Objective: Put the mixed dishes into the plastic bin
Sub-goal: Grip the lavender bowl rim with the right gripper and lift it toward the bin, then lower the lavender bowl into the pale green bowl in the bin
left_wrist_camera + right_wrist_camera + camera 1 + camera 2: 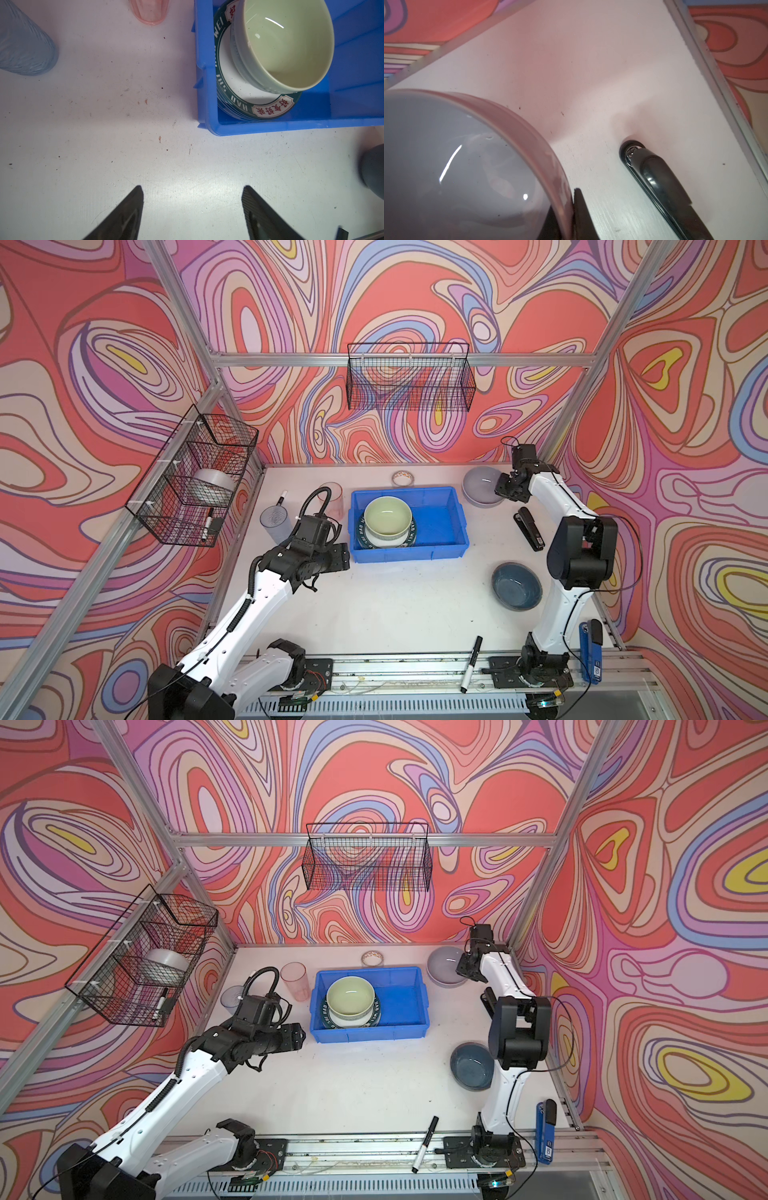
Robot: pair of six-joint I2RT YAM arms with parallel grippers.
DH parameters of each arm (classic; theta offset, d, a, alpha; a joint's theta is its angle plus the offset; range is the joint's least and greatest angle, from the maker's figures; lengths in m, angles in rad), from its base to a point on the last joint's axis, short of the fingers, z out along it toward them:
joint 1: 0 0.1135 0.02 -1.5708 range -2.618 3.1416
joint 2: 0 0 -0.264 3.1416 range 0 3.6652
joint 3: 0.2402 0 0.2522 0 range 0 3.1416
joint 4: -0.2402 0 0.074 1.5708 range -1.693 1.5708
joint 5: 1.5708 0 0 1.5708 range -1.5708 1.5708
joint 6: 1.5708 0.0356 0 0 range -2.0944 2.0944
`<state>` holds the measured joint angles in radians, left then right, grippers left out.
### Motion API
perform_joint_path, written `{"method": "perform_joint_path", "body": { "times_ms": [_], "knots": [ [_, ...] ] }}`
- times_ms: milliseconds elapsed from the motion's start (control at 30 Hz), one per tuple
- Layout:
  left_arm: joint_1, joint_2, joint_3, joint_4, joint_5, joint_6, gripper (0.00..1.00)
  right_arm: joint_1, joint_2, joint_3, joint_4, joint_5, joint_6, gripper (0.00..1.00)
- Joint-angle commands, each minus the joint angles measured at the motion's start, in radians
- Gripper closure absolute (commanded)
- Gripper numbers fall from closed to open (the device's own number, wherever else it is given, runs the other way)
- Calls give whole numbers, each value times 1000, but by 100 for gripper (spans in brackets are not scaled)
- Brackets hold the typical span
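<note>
- The plastic bin (415, 554) sits mid-desk toward the back. It is bright blue, rectangular and shallow, with a lipped rim and ribbed outer walls.
- Against its left wall are the white plates with dark lettered rim (239, 87), round, glossy and stacked flat. The pale green bowl (387, 516) stands upright on top of them, smooth and deep-sided.
- The right half of the bin's floor is bare.
- The left gripper (192, 189) hangs over bare desk just off the bin's near-left corner. Its jaws are spread wide, with nothing between the black ridged pads.
- At the back right, the right gripper (566, 207) has its jaws clenched on the rim of the lavender bowl (480, 487), one finger outside the wall and one inside. The bowl is wide, shallow and shiny. Whether it is off the desk, I can't tell.
- A black stapler (528, 529) lies just beside that bowl, toward the desk's right edge.
- The dark blue bowl (516, 585) is upright and glazed, beside the right arm and well apart from the bin.
- The pink tumbler (294, 981) stands just beside the bin's back-left corner. The bluish tumbler (276, 522), translucent and ribbed, stands farther left.
- A broad stretch of scuffed, speckled white desk (395, 605) lies open in front of the bin, between the arms.
</note>
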<state>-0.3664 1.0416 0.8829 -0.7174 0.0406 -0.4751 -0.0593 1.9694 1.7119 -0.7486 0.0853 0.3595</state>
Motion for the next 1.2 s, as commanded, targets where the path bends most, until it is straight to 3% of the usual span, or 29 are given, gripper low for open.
{"method": "perform_joint_path", "body": {
  "times_ms": [0, 300, 367, 633, 833, 1167],
  "knots": [
    [7, -14, -5, -32, -14, 0, 22, -2, -84, -12, 94, 16, 35, 100],
    [9, -6, 3, -26, -19, -2, 21, 4, -161, -15, 45, -103, 11, 100],
    [8, -7, 8, -25, -21, -2, 15, 14, -181, -15, 16, -141, 0, 100],
    [9, -20, 9, -29, -33, 9, 11, 133, -256, 18, -74, -190, -45, 100],
    [8, -32, 3, -35, -35, 6, 11, 246, -229, 100, -129, -310, -105, 100],
    [9, -64, -13, -43, -39, 6, 11, 378, -99, 275, -217, -362, -144, 100]
  ]
}}
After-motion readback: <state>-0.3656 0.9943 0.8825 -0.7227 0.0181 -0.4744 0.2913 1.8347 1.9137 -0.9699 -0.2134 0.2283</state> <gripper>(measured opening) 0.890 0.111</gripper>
